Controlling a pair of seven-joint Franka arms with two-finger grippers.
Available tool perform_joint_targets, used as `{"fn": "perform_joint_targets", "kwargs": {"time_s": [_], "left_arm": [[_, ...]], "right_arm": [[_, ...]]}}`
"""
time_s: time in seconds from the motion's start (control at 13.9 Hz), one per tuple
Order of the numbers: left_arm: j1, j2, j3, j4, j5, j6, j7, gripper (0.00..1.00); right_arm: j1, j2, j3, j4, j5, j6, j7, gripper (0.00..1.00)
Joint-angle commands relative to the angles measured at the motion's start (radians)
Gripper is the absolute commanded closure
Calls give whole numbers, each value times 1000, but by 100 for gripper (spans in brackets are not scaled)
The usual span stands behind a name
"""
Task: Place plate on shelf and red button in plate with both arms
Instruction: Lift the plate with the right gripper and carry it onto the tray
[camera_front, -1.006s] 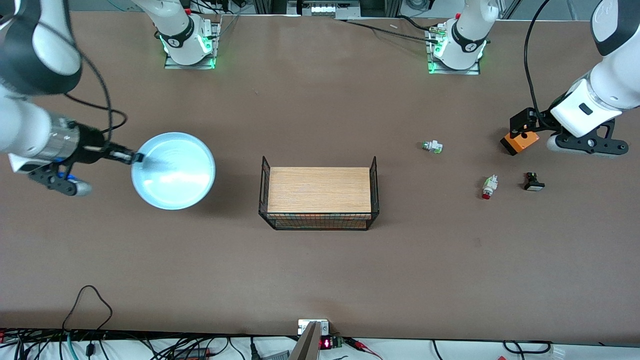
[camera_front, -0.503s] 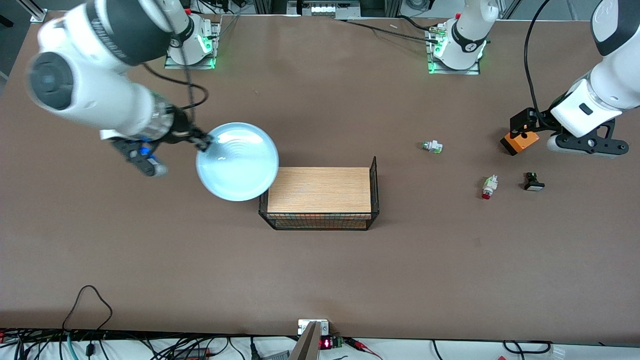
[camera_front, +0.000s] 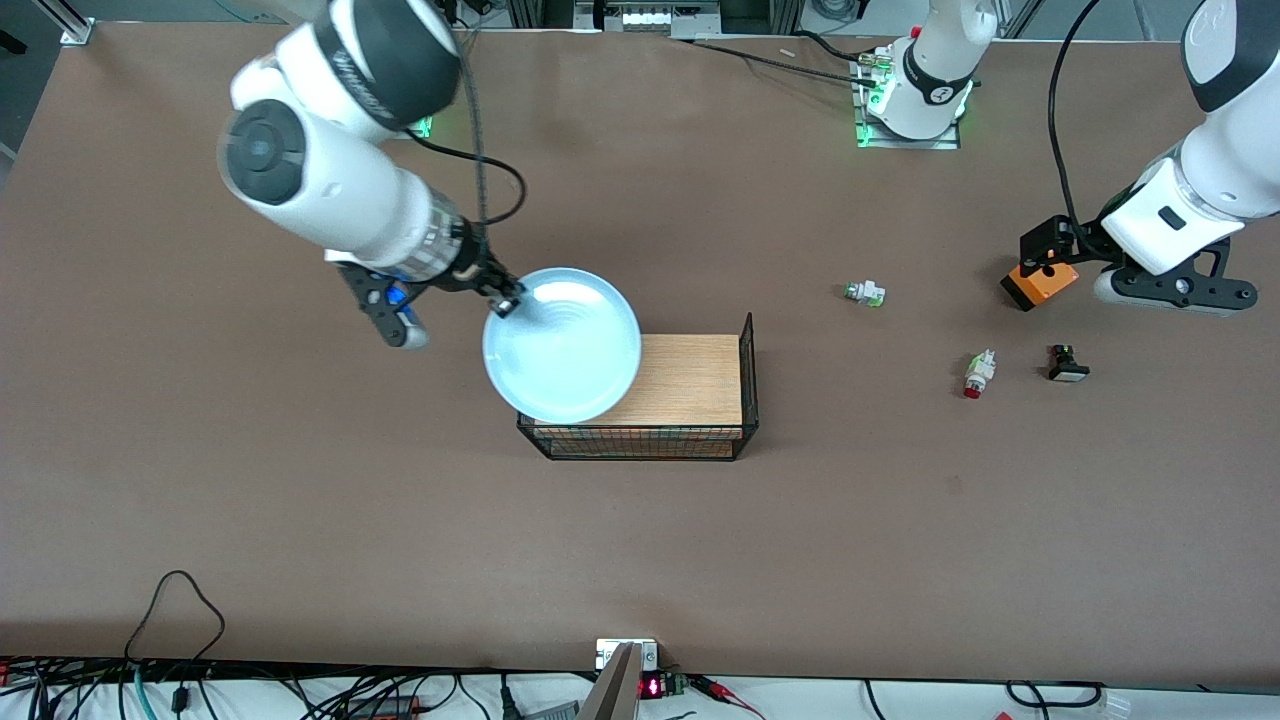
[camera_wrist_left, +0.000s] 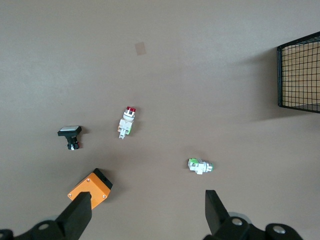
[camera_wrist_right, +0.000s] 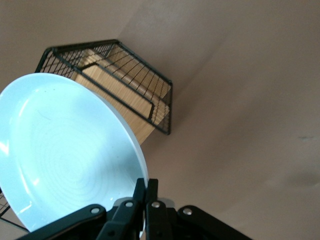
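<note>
Your right end effector (camera_front: 505, 303): clamped on the plate (camera_front: 562, 344) rim, over the wire basket (camera_front: 745, 385) | your left end effector (camera_wrist_left: 147, 210): fingers apart, waiting | red button (camera_front: 976, 374): on the worktop (camera_front: 640, 550) toward the left arm's end

Plate (camera_front: 562, 345) held by right gripper (camera_front: 505, 301) over wire basket's (camera_front: 637, 443) right-arm end. Red button (camera_front: 977, 373) on table (camera_front: 640, 540) toward left arm's end, between green-capped button (camera_front: 864, 293), farther from front camera, and black button (camera_front: 1067, 364). Left gripper (camera_wrist_left: 147, 212) over orange block (camera_front: 1040, 283), waiting.
</note>
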Motion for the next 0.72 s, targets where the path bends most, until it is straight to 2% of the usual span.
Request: {"fn": "perform_joint_targets", "kwargs": {"time_s": [0.0,0.36,0.65], "left_arm": [[5,10,-2,25,15,-11,24,0],[5,10,-1,25,15,-11,24,0],[5,10,-1,25,15,-11,24,0]], "right_arm": [[57,45,-10,28,17,49,85,100],[89,62,-10,-3,8,84,104,100],[92,99,-12,-37,-2,181,94,100]]}}
